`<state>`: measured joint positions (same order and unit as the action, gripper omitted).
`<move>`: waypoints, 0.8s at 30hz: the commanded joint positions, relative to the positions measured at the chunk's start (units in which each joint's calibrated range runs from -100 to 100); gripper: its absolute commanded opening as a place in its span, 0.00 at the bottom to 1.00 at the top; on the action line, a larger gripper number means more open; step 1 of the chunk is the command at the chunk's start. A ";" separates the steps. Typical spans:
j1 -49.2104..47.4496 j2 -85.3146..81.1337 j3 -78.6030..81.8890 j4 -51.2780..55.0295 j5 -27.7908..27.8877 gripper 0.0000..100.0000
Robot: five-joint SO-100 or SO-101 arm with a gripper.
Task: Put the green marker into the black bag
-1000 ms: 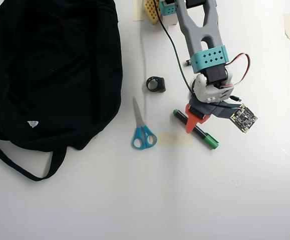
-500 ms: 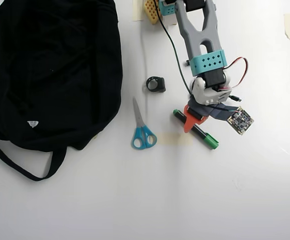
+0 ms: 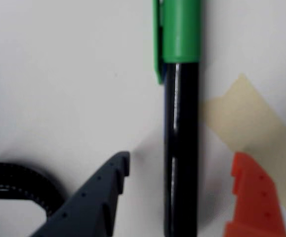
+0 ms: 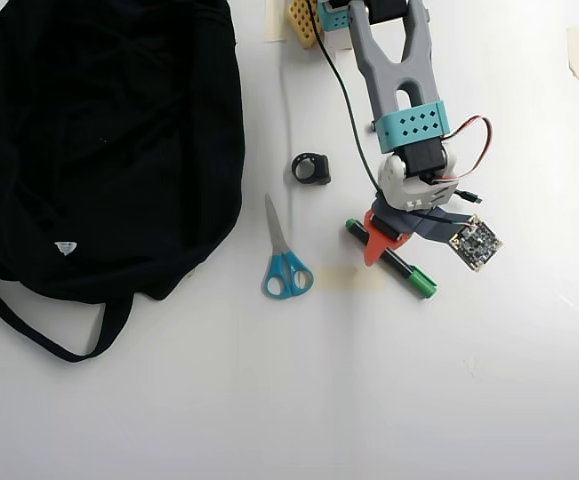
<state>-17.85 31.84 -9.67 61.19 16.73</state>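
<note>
White tabletop [image 4: 269,400] filled both views. On it the gripper [image 3: 177,197] stood spread, grey finger [image 3: 91,202] and orange finger [image 3: 254,197] either side of the green marker [image 3: 181,148], neither touching it. Left of them overhead lay the scissors [image 4: 284,262], then the black bag [image 4: 99,140].

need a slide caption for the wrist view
Open pincer straddling the green marker on the white table, beige tape beside it.

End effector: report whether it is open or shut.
Open. In the wrist view the end effector straddles the green marker, gaps showing on both sides.
</note>
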 commanded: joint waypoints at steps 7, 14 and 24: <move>0.43 0.94 -0.12 -0.12 -0.16 0.27; 0.50 0.94 0.06 -0.12 -0.16 0.27; 0.58 0.94 0.15 -0.12 -0.16 0.25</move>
<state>-17.85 33.33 -9.36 61.19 16.73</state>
